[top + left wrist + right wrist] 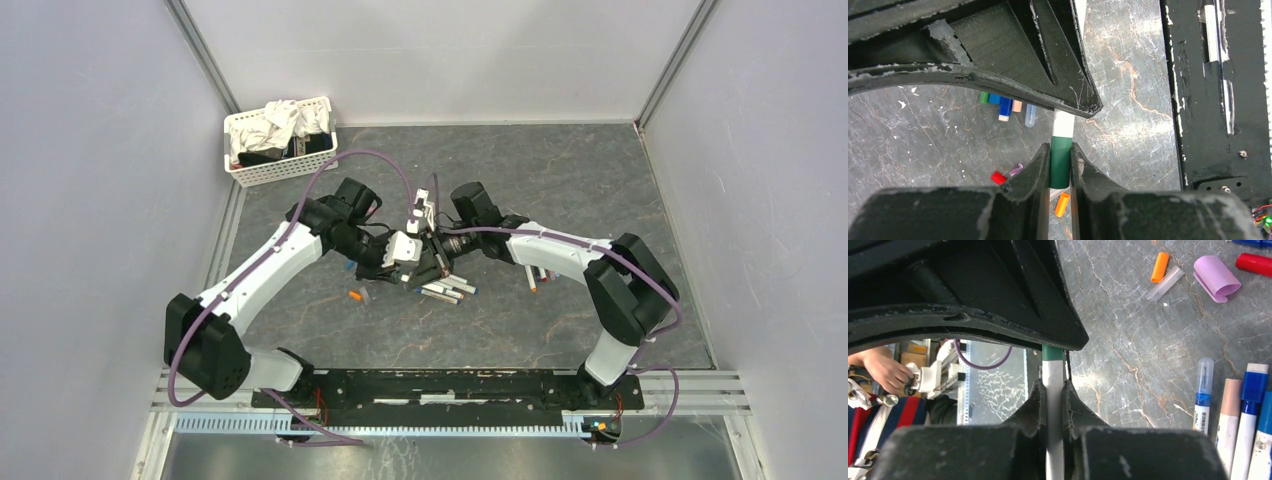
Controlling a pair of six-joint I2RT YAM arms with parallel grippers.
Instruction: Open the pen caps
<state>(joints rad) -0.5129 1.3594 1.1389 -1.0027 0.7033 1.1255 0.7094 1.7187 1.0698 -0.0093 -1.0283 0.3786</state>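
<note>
Grey marbled tabletop [560, 170]; loose pen caps [998, 177], pens [1248, 410], basket [290, 168].

Caps [355, 296], pens [447, 290] clutter ctr; basket [280, 168] far-left; far-right table [600, 170] passable.

Top view: we see even, diffuse light from above; shadows on the desk [560, 170] are soft and faint. Wrist views: the left pincer [1060, 150] and right pincer [1053, 385] sit close to the lens, dark and slightly soft. The desk beyond reads sharp, with pale glare patches.
</note>
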